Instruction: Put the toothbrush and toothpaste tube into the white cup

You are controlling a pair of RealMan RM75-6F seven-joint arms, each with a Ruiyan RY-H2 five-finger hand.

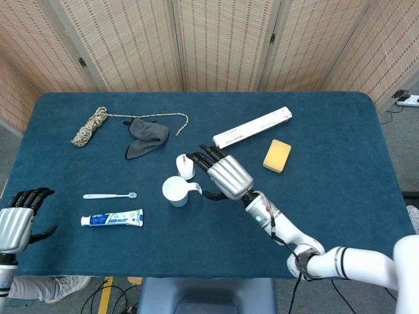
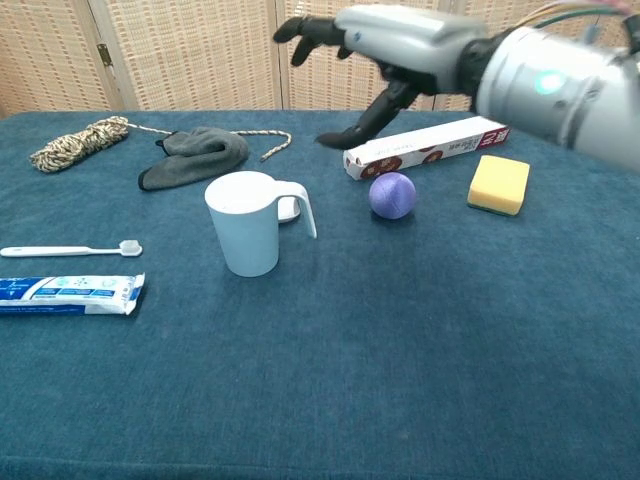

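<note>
I'm holding my right robot hand released, fingers spread, above the desk, white cup standing upright, toothbrush and toothpaste tube lying left of it, left robot hand sitting empty, fingers apart, at the desk edge.

— Table?
— One, rectangular with rounded corners, covered in dark blue cloth; it spreads on all sides beneath the raised hand.

— Behind it?
— Folding screen, woven tan panels in pale frames with small dark hinges, standing beyond the hand along the far edge.

— Floor?
— Grey floor, outside the table's right end. Cables lie at the near edge.

— Light?
— Even, soft shadows.
</note>
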